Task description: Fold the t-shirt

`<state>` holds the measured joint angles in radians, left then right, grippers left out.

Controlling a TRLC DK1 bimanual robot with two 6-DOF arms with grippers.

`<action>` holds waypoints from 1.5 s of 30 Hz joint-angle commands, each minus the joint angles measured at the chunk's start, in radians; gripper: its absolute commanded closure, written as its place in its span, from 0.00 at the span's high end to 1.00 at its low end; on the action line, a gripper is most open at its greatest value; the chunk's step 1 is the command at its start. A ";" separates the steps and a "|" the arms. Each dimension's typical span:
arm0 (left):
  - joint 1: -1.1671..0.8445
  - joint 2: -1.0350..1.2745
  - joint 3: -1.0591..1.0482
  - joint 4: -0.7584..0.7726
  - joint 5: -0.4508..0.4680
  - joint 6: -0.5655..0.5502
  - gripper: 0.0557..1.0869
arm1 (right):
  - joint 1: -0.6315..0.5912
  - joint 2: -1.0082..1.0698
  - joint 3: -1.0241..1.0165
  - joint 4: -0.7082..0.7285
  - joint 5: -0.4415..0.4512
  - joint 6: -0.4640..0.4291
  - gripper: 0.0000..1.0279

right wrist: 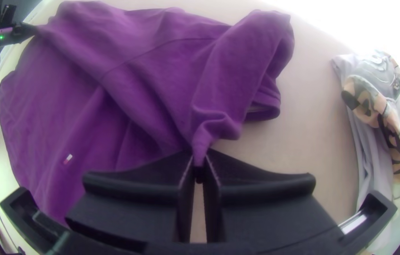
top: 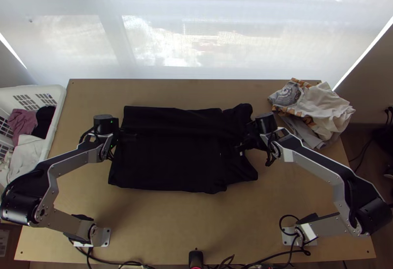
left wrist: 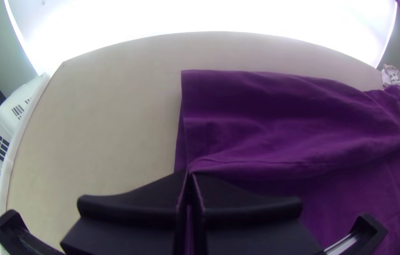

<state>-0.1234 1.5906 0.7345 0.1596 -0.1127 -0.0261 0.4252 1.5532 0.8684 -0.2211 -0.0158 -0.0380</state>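
The t-shirt [top: 172, 163] stretches lengthwise between the left gripper [left wrist: 189, 174], seemingly closed on its upper layer's edge, and the right gripper [right wrist: 200, 165], which pinches a gathered bit (the gripper nearer the heaped clothes [top: 322, 109]).

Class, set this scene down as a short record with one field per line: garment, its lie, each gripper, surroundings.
Garment: t-shirt
Lie: on the table, far part folded over, right end rumpled
Left gripper: jaws closed on the folded layer's edge
Right gripper: jaws closed on gathered cloth
Left side: white basket with clothes
Far right: clothes pile
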 commanded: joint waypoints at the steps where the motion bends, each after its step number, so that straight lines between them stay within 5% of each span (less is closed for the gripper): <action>1: -0.001 -0.023 -0.029 -0.002 -0.001 0.006 0.03 | 0.007 0.007 -0.011 0.011 0.000 0.000 0.03; 30: -0.010 -0.096 -0.106 -0.023 -0.002 -0.014 0.06 | 0.017 -0.113 -0.098 0.011 0.000 0.007 0.04; 32: -0.012 -0.101 -0.098 -0.017 -0.001 -0.003 0.33 | 0.018 -0.113 -0.092 0.011 0.000 0.007 0.29; 35: -0.015 -0.136 -0.073 -0.049 0.001 -0.003 0.61 | 0.017 -0.120 -0.080 0.011 0.000 0.012 0.60; 37: -0.021 -0.159 -0.041 -0.135 0.004 -0.003 0.68 | 0.015 -0.120 -0.065 -0.001 -0.001 0.010 0.97; 45: -0.025 -0.386 -0.060 -0.448 0.039 -0.011 0.74 | -0.005 -0.159 -0.019 -0.058 0.000 0.009 0.96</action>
<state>-0.1448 1.3617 0.6827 -0.0772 -0.0952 -0.0345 0.4324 1.4246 0.8192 -0.2459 -0.0151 -0.0265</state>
